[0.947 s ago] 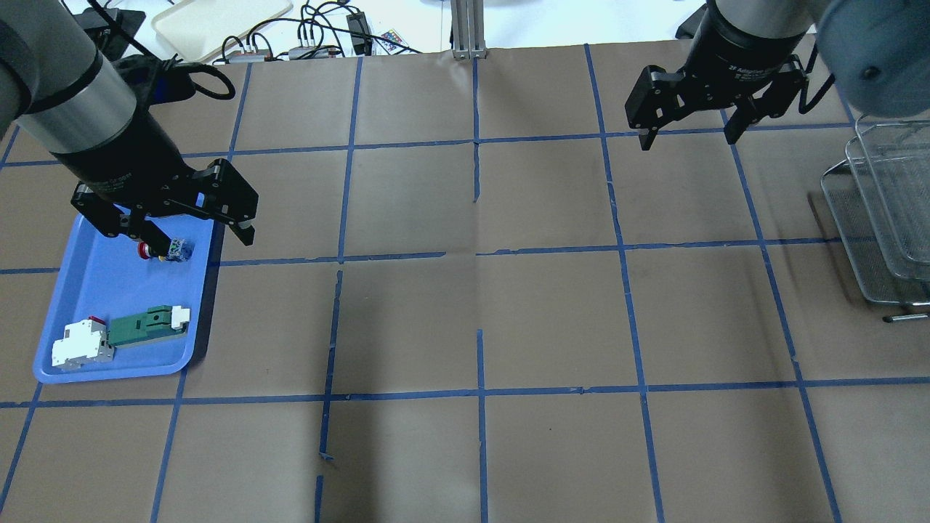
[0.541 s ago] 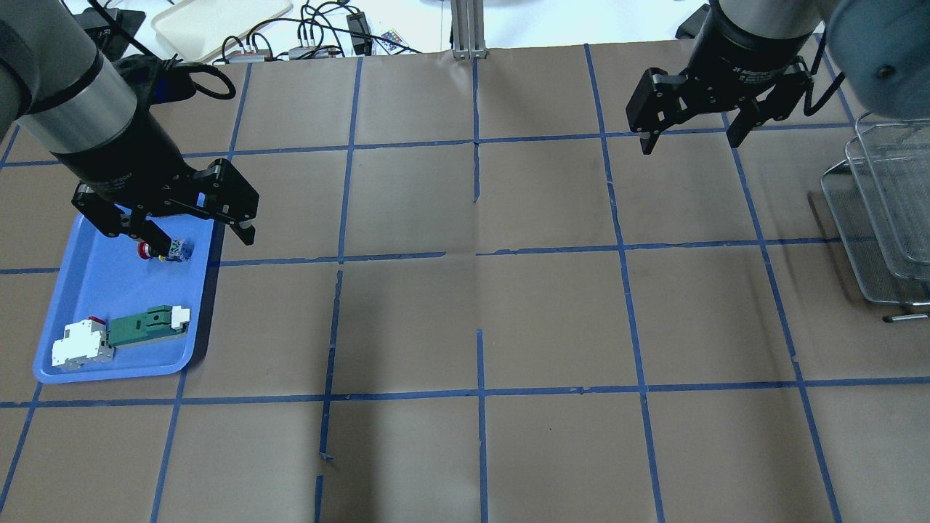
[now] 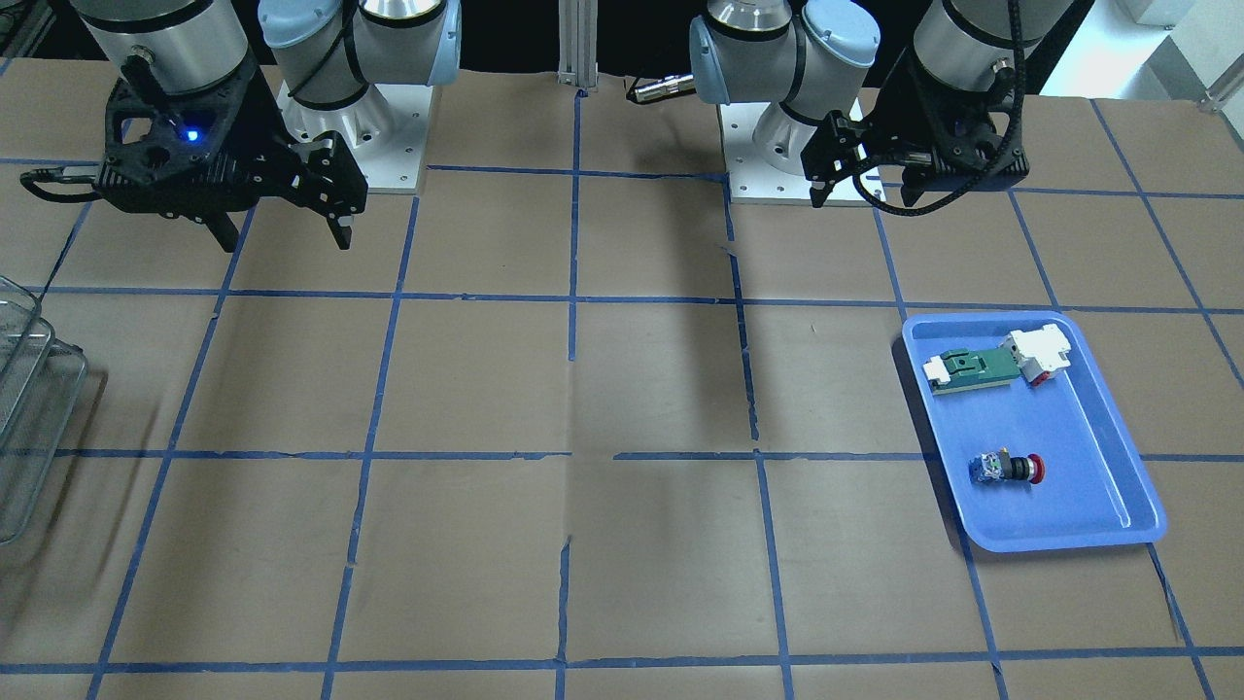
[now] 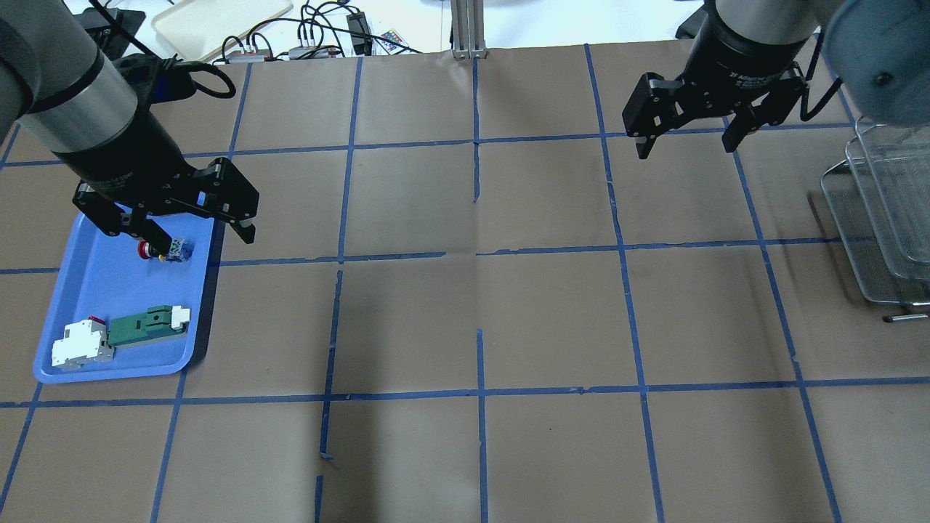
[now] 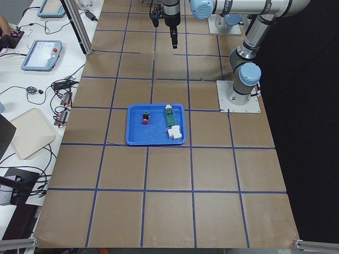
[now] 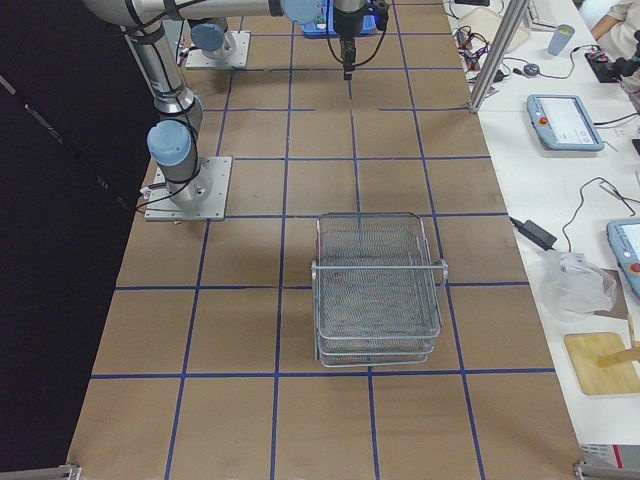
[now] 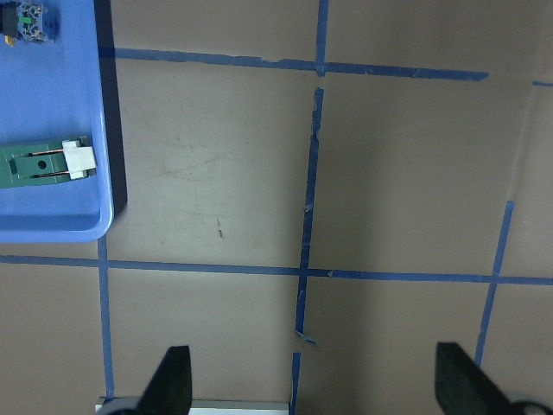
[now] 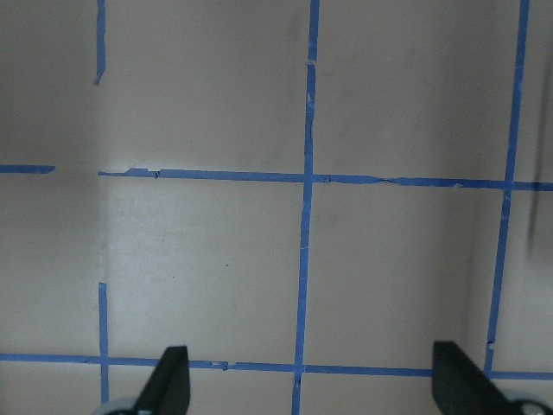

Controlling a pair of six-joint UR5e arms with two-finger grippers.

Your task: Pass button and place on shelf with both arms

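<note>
- The work is judged to be at its opening step: the left arm reaching for the pick, with nothing lifted yet.
- The button (image 3: 1011, 470) lies on its side in the blue tray (image 3: 1118, 506), red cap pointing away from the tabletop's (image 4: 479, 319) middle, apart from the other parts.
- The tray also holds a green-and-white flat part (image 3: 972, 369) touching a white-and-red block (image 3: 1040, 352) at the end nearer the robot.
- The left claw (image 4: 203, 240) is spread wide and grips nothing. It hangs high, and its wrist view shows the tray off in a corner rather than between the fingers.
- The right claw (image 4: 685, 149) is equally wide open and empty, above bare tabletop.
- The wire-mesh shelf (image 6: 378, 290) stands at the robot's right end, with nothing in it.
- Next, the left claw likely needs centring over the button, lowering, and closing across the black body.
</note>
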